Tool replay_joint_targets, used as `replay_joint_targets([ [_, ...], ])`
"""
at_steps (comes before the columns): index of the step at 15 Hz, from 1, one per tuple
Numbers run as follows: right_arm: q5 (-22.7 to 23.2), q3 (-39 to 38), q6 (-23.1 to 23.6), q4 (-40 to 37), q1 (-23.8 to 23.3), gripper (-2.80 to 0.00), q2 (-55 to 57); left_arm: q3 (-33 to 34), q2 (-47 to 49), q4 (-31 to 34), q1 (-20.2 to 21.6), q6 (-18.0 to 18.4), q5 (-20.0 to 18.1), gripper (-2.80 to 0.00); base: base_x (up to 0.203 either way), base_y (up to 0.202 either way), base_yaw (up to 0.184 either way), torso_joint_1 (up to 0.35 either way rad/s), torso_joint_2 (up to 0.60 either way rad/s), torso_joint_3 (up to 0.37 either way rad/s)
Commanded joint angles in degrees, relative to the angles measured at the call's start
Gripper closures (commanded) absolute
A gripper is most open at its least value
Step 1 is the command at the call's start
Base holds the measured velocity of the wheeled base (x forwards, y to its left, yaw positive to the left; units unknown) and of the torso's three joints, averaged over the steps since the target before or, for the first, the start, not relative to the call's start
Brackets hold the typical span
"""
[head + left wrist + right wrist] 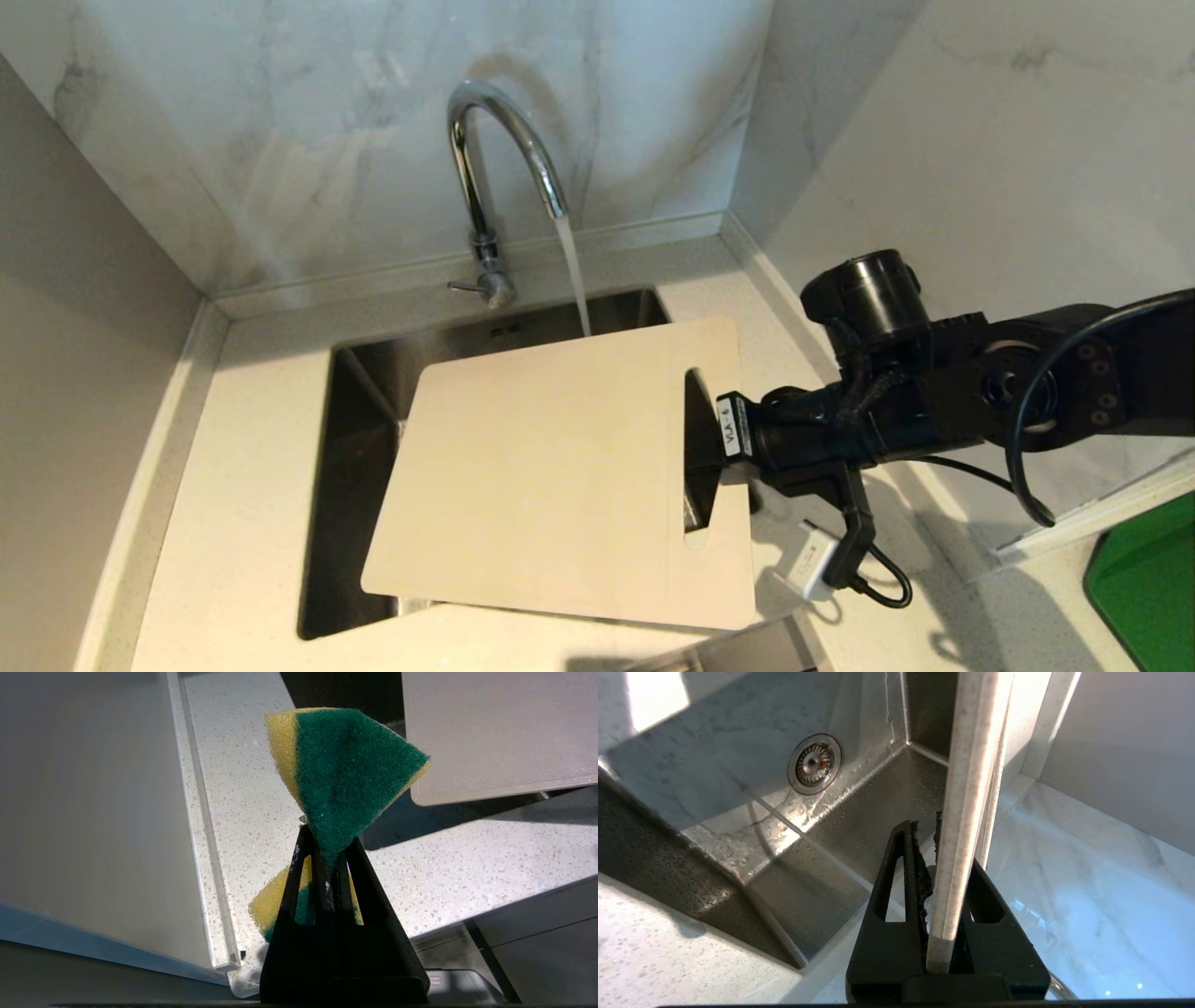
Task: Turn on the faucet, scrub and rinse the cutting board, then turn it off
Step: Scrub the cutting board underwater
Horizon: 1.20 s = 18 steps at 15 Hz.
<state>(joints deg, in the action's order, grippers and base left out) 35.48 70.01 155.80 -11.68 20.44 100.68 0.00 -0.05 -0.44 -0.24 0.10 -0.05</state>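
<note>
So the faucet (495,159) at top center is running, and the cutting board (569,476) hangs mid-frame over the sink (355,411). The right gripper (945,896) has the board's handle end pinched edge-on. Looks thin, stiff and light, probably slick once wet, so I'd keep gripping that rim by the cutout. Down by the counter, the left gripper (327,877) is clamped on the green-yellow sponge (345,774).

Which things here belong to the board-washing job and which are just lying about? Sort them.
In the job:
- faucet, running
- cutting board, held over the sink by the right gripper
- sponge, pinched in the left gripper

Just lying about:
- green object at the counter's right edge
</note>
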Motion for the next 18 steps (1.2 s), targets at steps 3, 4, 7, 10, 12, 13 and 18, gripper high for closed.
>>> replay_joint_targets([
  [3,0.21,2.54,0.91,-0.01,-0.48,0.00,2.77,0.09,-0.13,0.00,-0.02,-0.01,-0.04,0.00,0.000,0.000,0.000,0.000,0.00,0.000],
  [4,0.12,2.86,0.99,-0.01,-1.12,0.00,3.03,0.09,-0.13,-0.02,-0.01,-0.01,-0.04,0.00,0.000,0.000,0.000,0.000,0.00,0.000],
  [7,0.06,5.06,1.56,0.08,-2.76,0.00,3.97,0.09,-0.13,0.00,-0.01,-0.01,0.04,0.00,0.000,0.000,0.000,0.000,0.00,0.000],
  [10,0.10,7.42,1.63,0.01,-3.30,0.00,5.72,0.09,-0.13,0.00,-0.02,-0.01,-0.04,0.00,0.000,0.000,0.000,0.000,0.00,0.000],
  [12,0.12,8.08,1.70,-0.01,-3.30,0.00,6.64,0.09,-0.13,0.00,-0.02,-0.01,-0.04,0.00,0.000,0.000,0.000,0.000,0.00,0.000],
  [13,0.12,8.50,1.70,0.03,-3.30,0.00,6.94,0.09,-0.13,-0.01,-0.02,-0.01,-0.04,0.00,0.000,0.000,0.000,0.000,0.00,0.000],
  [18,0.22,11.91,2.34,-0.01,-3.30,0.00,9.36,0.09,-0.13,0.00,-0.02,-0.01,0.04,0.00,0.000,0.000,0.000,0.000,0.00,0.000],
])
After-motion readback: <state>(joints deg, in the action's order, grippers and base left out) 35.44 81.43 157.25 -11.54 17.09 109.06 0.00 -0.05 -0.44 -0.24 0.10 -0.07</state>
